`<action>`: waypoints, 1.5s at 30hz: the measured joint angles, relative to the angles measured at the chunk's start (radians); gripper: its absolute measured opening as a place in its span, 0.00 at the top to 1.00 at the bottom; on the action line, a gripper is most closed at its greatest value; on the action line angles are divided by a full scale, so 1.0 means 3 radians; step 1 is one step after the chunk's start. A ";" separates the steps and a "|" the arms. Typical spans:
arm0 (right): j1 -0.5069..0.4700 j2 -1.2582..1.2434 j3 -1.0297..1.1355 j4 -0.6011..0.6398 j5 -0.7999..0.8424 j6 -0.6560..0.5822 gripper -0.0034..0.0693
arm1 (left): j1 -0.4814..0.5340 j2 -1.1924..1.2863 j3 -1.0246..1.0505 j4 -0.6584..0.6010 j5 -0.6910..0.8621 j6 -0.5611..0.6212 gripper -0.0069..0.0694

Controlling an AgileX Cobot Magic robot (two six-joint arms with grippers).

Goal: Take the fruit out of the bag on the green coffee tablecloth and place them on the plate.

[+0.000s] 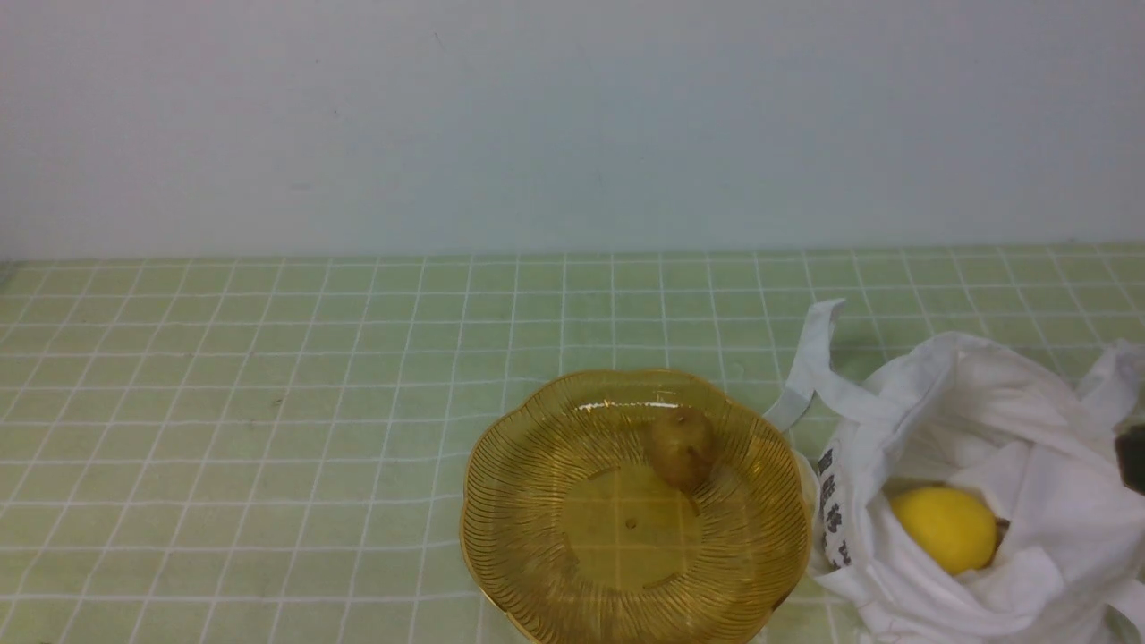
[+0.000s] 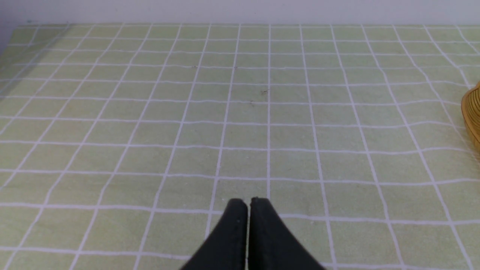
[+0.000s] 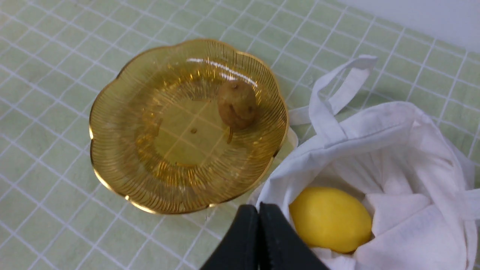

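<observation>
The amber scalloped plate (image 1: 537,546) sits on the green grid tablecloth (image 1: 268,402), with the brownish kiwi-like fruit (image 1: 682,445) resting inside near its far rim. The white cloth bag (image 1: 1029,474) lies open to the plate's right, and the yellow lemon (image 1: 945,528) lies in its mouth. In the right wrist view the plate (image 3: 123,157), kiwi (image 3: 237,104), bag (image 3: 408,150) and lemon (image 3: 330,219) all show. My right gripper (image 3: 258,208) is shut and empty, above the bag's near rim beside the lemon. My left gripper (image 2: 248,203) is shut and empty over bare cloth.
A white strap handle (image 1: 809,362) loops off the bag toward the back, beside the plate's right rim. A plain pale wall (image 1: 572,125) stands behind the table. The plate's edge (image 2: 473,112) shows at the side of the left wrist view.
</observation>
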 joint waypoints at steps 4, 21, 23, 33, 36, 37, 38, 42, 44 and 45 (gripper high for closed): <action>0.0000 -0.0407 0.0578 0.0004 -0.0722 0.0015 0.97 | 0.0000 0.0000 0.0000 0.0000 0.0000 0.0000 0.92; 0.0000 -0.0601 0.1093 0.0015 -0.1450 0.0035 0.97 | 0.0000 0.0000 0.0000 0.0000 0.0000 0.0000 0.92; 0.0000 -0.0601 0.1093 0.0015 -0.1445 0.0035 0.97 | 0.0000 0.0000 0.0000 0.0000 0.0000 0.0000 0.92; -0.0007 -0.0703 0.1192 0.0021 -0.1568 0.0099 0.97 | 0.0000 0.0000 0.0000 0.0000 0.0000 0.0000 0.92; -0.0104 -0.0922 0.1419 -0.0034 -0.1804 0.0181 0.97 | 0.0000 0.0000 0.0000 0.0000 0.0000 0.0000 0.92; -0.0176 -0.1009 0.1526 -0.0059 -0.1902 0.0199 0.97 | 0.0000 0.0000 0.0000 0.0000 0.0000 0.0000 0.92; -0.0208 -0.1027 0.1571 -0.0063 -0.1939 0.0207 0.97 | 0.0000 0.0000 0.0000 0.0000 0.0000 0.0000 0.92; -0.0582 -0.1456 0.2022 -0.0173 -0.2123 0.0223 0.97 | 0.0000 0.0000 0.0000 0.0000 0.0000 0.0000 0.92; -0.0699 -0.1622 0.2155 -0.0197 -0.2136 0.0223 0.97 | 0.0000 0.0000 0.0000 0.0000 0.0000 0.0000 0.92; -0.0754 -0.1696 0.2220 -0.0201 -0.2141 0.0223 0.97 | 0.0000 0.0000 0.0000 0.0000 0.0000 0.0000 0.92</action>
